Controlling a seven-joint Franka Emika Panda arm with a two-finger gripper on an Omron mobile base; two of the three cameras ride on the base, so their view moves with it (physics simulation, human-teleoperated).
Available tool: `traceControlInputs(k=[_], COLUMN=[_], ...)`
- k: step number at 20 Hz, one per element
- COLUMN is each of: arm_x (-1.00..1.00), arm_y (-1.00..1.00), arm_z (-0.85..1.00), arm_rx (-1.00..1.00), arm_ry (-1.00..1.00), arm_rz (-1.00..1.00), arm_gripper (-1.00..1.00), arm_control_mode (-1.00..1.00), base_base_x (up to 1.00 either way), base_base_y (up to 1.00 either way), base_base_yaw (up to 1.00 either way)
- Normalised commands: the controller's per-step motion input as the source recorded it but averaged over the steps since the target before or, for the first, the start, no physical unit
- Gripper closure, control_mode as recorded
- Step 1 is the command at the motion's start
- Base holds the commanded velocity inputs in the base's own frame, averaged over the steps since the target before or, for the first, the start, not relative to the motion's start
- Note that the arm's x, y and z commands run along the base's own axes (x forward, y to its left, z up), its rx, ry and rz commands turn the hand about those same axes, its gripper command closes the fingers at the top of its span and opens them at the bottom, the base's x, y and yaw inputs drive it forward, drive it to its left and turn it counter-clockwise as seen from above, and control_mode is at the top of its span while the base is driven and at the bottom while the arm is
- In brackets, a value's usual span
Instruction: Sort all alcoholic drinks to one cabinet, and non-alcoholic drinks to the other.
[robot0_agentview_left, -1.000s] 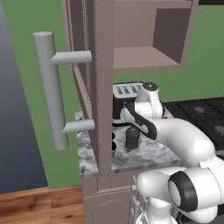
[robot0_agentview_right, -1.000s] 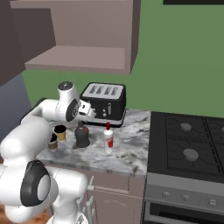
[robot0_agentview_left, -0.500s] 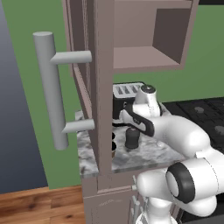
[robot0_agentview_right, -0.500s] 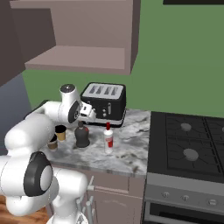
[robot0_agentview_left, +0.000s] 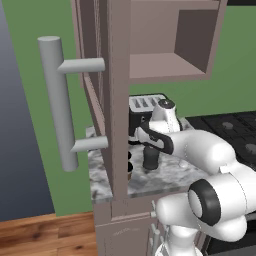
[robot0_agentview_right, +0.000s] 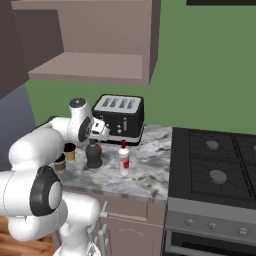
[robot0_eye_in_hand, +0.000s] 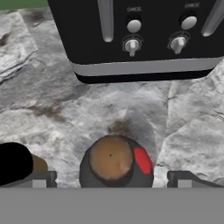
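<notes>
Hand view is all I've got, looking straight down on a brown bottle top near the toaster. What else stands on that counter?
Observer: A slim white bottle with a red cap stands right of the black bottle, apart from it.
Operator: What is the black blob at my left edge?
Observer: The lid of a small tan cup; a second one stands nearer the counter edge.
Operator: Is the cabinet ready?
Observer: Its door stands open, and its shelf is above the toaster.
</notes>
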Motion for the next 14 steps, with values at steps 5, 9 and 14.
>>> traceControlInputs(k=[5, 9, 14], arm_x=[0.02, 0.07, 0.12], arm_y=[0.0, 0.0, 0.0], arm_z=[-0.14, -0.11, -0.02], arm_rx=[0.0, 0.0, 0.0], arm_ry=[-0.02, -0.03, -0.08], arm_rz=[0.0, 0.0, 0.0], arm_gripper=[-1.0, -1.0, -1.0], arm_control_mode=[-1.0, -1.0, -1.0], base_base_x=[0.0, 0.0, 0.0], base_base_y=[0.0, 0.0, 0.0], base_base_yaw=[0.0, 0.0, 0.0])
